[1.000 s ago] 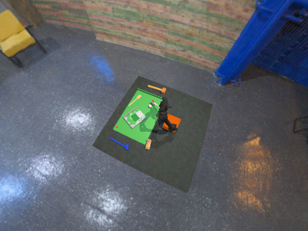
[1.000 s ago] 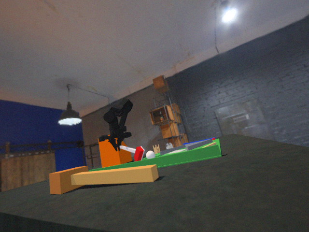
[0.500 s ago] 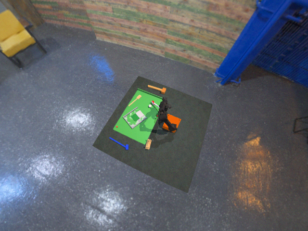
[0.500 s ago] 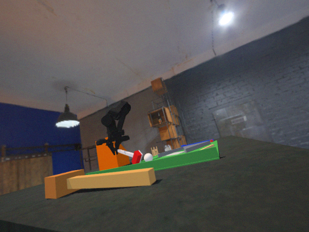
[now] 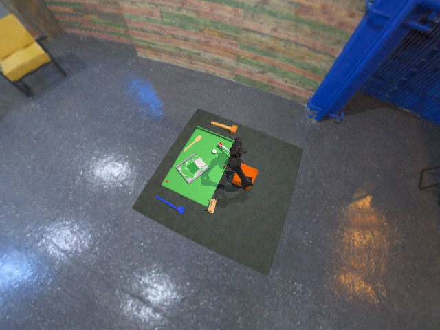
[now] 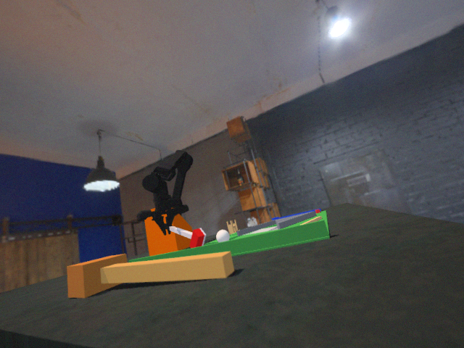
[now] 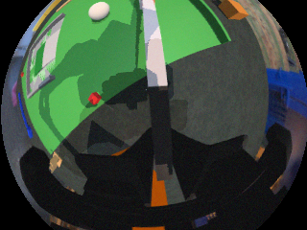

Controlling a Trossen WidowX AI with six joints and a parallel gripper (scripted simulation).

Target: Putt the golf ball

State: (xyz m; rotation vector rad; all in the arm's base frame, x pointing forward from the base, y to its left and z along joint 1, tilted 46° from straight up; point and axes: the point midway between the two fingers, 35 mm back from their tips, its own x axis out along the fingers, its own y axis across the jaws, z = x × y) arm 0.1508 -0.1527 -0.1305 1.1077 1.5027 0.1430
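While the end effector (image 6: pixel 167 227) is clamping the pale shaft of the red putter (image 6: pixel 187 234), the club is reaching out and down so that its red head is hanging just behind the golf ball (image 6: pixel 222 235), low over the green mat (image 6: pixel 284 235). In the wrist view the shaft is running straight ahead, with the ball (image 7: pixel 99 11) sitting a little to the left of the head. I judge that pickup is done and the address is in hand: the club is being lined up for the stroke. The next move is calling for a measured swing that is sending the ball toward the grey ramp (image 5: pixel 184 166) and the raised green (image 5: pixel 193 167), firm enough to climb but not so hard that the ball is rolling off the far side.

Farther out, an orange block (image 5: pixel 248 172) is standing by the arm's base. On the dark table (image 5: pixel 256 227) a wooden mallet (image 6: pixel 149 271) is lying near the exterior camera, and a blue putter (image 5: pixel 170 205) is lying off the mat. Around the table, a glossy grey floor is reflecting lights, with a plank wall and a blue steel frame (image 5: pixel 359 56) behind.
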